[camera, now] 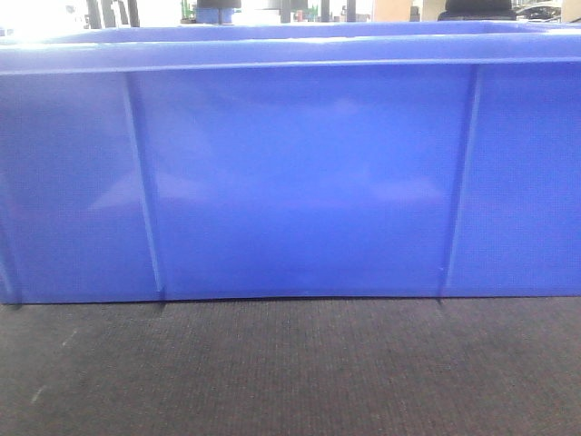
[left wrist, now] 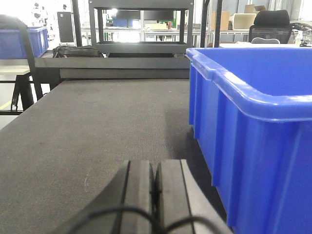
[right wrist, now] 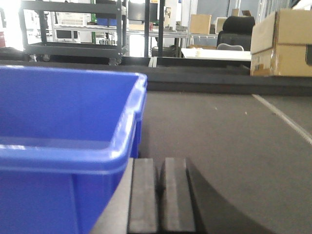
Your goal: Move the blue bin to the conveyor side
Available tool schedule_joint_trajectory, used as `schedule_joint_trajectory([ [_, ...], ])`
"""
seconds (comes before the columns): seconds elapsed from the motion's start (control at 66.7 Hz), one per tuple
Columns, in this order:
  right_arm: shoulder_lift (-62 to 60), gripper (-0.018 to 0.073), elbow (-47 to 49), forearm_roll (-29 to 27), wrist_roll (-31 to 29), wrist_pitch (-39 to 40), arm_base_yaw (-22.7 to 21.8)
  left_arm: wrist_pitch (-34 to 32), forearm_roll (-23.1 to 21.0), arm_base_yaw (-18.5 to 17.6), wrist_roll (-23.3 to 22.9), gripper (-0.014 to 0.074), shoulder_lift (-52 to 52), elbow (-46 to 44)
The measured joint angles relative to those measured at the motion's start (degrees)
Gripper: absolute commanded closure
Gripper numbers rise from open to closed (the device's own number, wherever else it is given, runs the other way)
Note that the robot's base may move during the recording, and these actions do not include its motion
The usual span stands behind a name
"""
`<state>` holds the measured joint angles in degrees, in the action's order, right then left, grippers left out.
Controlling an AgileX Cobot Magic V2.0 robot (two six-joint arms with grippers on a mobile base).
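Note:
The blue bin fills the front view, its long ribbed wall standing on the dark woven conveyor. In the left wrist view the blue bin stands to the right of my left gripper, which is shut with nothing between its pads and hovers low over the conveyor. In the right wrist view the blue bin is on the left, its corner rim just beside my right gripper, also shut and empty, over the conveyor.
A black metal cart and another blue bin stand beyond the belt's far end. Cardboard boxes sit at the right rear. A pale stripe runs along the belt's right side.

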<state>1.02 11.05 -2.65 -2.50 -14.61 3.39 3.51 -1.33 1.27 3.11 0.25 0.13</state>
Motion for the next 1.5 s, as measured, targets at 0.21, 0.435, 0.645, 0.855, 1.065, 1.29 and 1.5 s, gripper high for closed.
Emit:
schedule_joint_trajectory([
  [0.21,-0.63,0.0637,-10.26,-5.02,-0.58,10.14,-1.14,0.00,0.00,0.00,0.00,0.0615,0.00,0.00],
  [0.435,-0.76,0.0637,-11.06,-6.54,-0.95,11.28,-2.55,0.00,0.00,0.00,0.00,0.0615,-0.08,0.00],
  [0.645,-0.79,0.0637,-11.06,-6.54,-1.06,11.30,-2.55,0.00,0.00,0.00,0.00,0.0615,-0.08,0.00],
  [0.855,-0.79,0.0637,-11.06,-4.11,-1.06,11.30,-2.55,0.00,0.00,0.00,0.00,0.0615,-0.08,0.00],
  [1.065,-0.79,0.0637,-11.06,-3.51,-1.06,11.30,-2.55,0.00,0.00,0.00,0.00,0.0615,-0.08,0.00],
  [1.29,-0.79,0.0637,-11.06,-3.46,-1.06,11.30,-2.55,0.00,0.00,0.00,0.00,0.0615,-0.08,0.00],
  [1.5,-0.79,0.0637,-11.06,-3.36,-1.06,11.30,-2.55,0.00,0.00,0.00,0.00,0.0615,-0.08,0.00],
])
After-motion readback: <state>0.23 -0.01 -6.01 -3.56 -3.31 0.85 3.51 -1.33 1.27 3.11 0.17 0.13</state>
